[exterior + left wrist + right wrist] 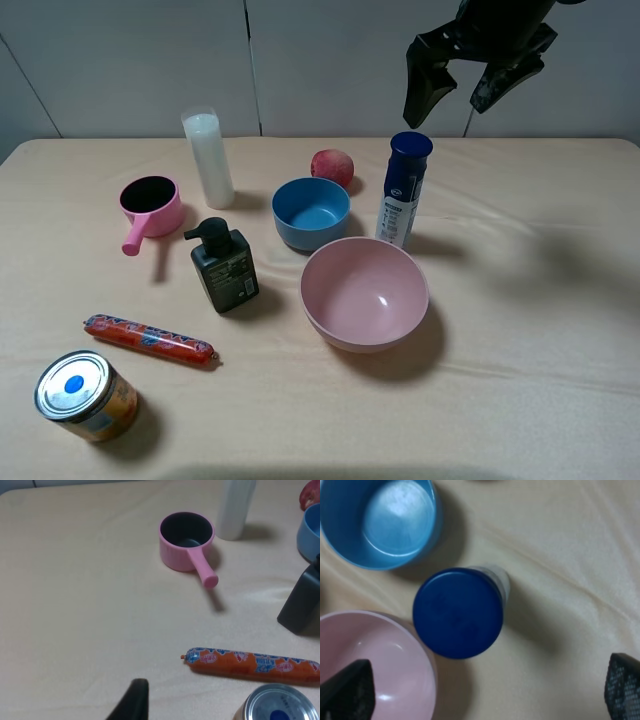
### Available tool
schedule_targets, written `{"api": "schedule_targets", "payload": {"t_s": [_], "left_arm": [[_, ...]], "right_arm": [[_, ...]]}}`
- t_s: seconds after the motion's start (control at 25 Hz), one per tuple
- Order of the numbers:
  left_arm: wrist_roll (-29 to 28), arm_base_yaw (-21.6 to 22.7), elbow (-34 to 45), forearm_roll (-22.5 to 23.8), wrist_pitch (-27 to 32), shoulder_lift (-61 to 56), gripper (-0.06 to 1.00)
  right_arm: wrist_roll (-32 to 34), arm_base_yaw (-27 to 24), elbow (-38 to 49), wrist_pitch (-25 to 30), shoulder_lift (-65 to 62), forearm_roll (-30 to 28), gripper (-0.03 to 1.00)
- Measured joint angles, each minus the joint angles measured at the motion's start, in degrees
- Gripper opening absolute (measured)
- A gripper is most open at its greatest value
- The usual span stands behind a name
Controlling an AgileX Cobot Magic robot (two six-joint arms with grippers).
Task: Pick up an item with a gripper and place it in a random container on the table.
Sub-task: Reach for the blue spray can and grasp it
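the right gripper (450, 106) hangs in the air above the bottle (404, 190), its two black fingers spread wide and holding nothing. from its wrist camera we look straight down on the bottle's dark blue cap, which sits between the two fingertips – the jaws are open and not touching it.

the bottle stands upright on the table (520, 330), on the beige cloth. it is just behind the far rim of the pink bowl (345, 285), just beside the blue bowl (290, 222) on that bowl's right, and near the red fruit (332, 166) that lies behind the blue bowl. we cannot tell whether the bottle touches either bowl; in the high view a thin strip of cloth seems to show between them. the pink bowl has nothing in it, and neither has the blue one.

the left gripper (132, 702) shows only as one dark fingertip at the edge of its wrist view, so we cannot tell whether its jaws are open or closed.

on the left half of the table we see a white cylinder (209, 160) standing upright, a small pink pot (150, 205) with its handle pointing toward the front edge, a dark green pump bottle (224, 265), an orange sausage (150, 339) lying flat – and a tin can (85, 395) near the front left corner.
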Motion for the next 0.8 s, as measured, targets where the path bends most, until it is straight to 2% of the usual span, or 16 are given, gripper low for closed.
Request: {"api": "schedule_targets", "payload": {"t_s": [0.8], "left_arm": [[0.0,0.0,0.0,0.0,0.0,0.0,1.0]], "right_arm": [[-0.24,0.0,-0.1,0.06,9.95,-0.62,0.69]]}}
